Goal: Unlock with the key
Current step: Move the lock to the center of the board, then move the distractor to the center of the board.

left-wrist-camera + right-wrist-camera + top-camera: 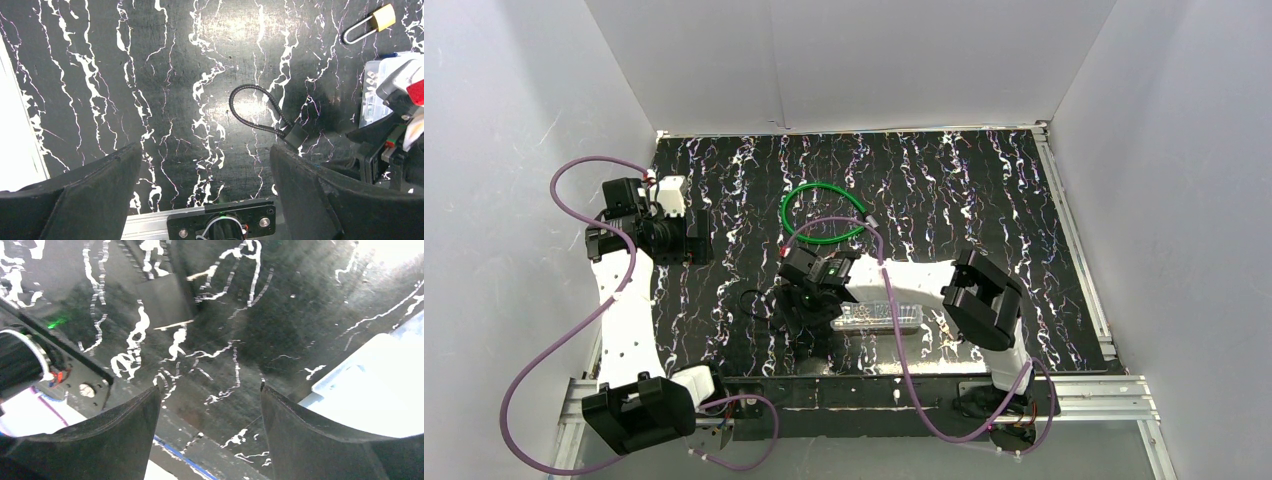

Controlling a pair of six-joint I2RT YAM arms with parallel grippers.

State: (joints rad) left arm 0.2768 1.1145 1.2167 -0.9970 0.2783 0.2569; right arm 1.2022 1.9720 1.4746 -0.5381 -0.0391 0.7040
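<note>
Approaching pickup, seemingly: right pincer (210,390) released above black key fob (165,302); next lower, clench. Left pincer (205,150) released.

A black mat veined with white (984,200) spreads out between plain white walls (854,60). Near its middle lies a green cable loop (785,212). A clear plastic box (894,316) sits at the loop's five o'clock, apart from it.

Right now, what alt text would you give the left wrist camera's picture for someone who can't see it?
A black cord loop lies on the black, white-veined table, framed by the left gripper's open fingers. A brass padlock lies at top right.
</note>
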